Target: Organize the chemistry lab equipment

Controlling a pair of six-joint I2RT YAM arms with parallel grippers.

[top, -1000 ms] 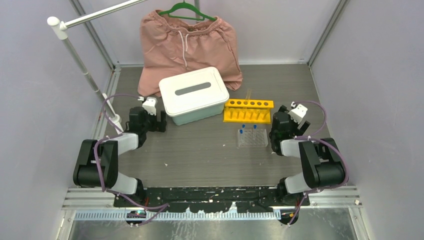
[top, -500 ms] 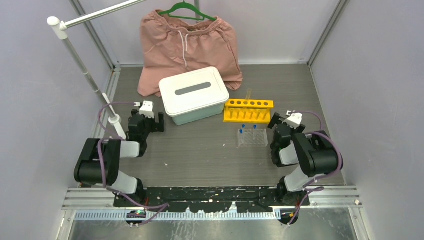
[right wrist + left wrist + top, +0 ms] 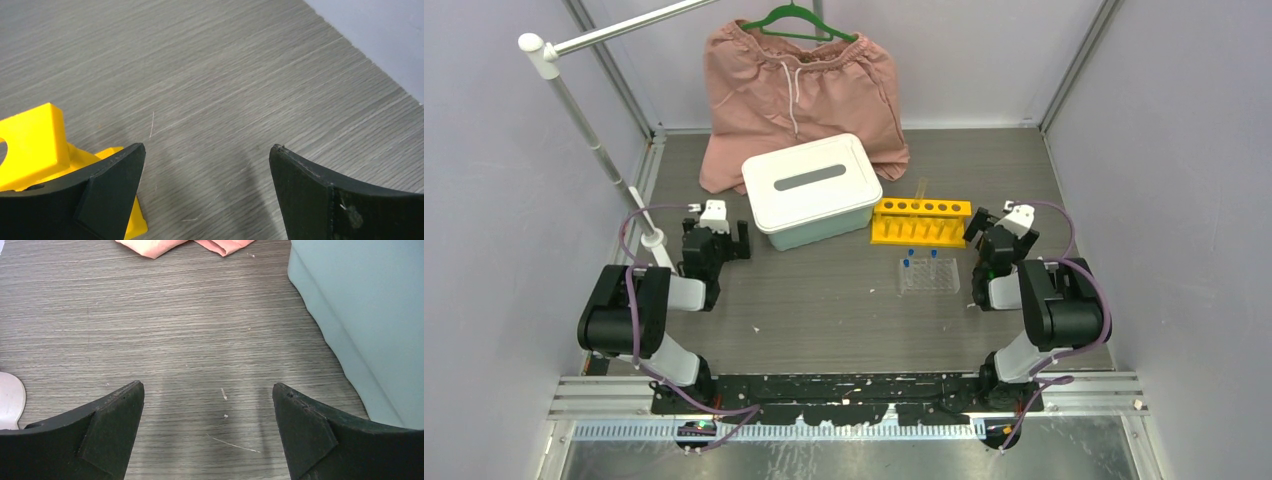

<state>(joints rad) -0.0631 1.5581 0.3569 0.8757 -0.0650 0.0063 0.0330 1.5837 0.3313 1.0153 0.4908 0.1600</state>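
- Grey wood-grain laminate covers the worktop (image 3: 824,310), matte and finely streaked, with a few pale specks.
- Teal plastic bin (image 3: 816,228): rounded corners, smooth walls, a white lid (image 3: 812,178) with a dark slot. It stands mid-worktop.
- Yellow tube rack (image 3: 921,222): opaque blocky plastic with a row of round holes. It sits just right of the bin, close to its corner. A thin, pale yellowish stick (image 3: 921,187) rises at its far edge.
- Clear tube rack (image 3: 929,276): see-through and boxy, right of the bin and nearer the arms than the yellow one. It holds small upright blue-capped tubes (image 3: 933,254).
- Left end effector (image 3: 207,390): black wedge-shaped fingers (image 3: 112,427) spread wide and released, nothing between them. It hangs just left of the bin over bare laminate.
- Right end effector (image 3: 207,150): likewise spread and released, well right of the bin, with the yellow rack's end block beside its left finger.
- Pink shorts (image 3: 794,85): soft crumpled fabric on a green hanger (image 3: 796,18), behind the bin.
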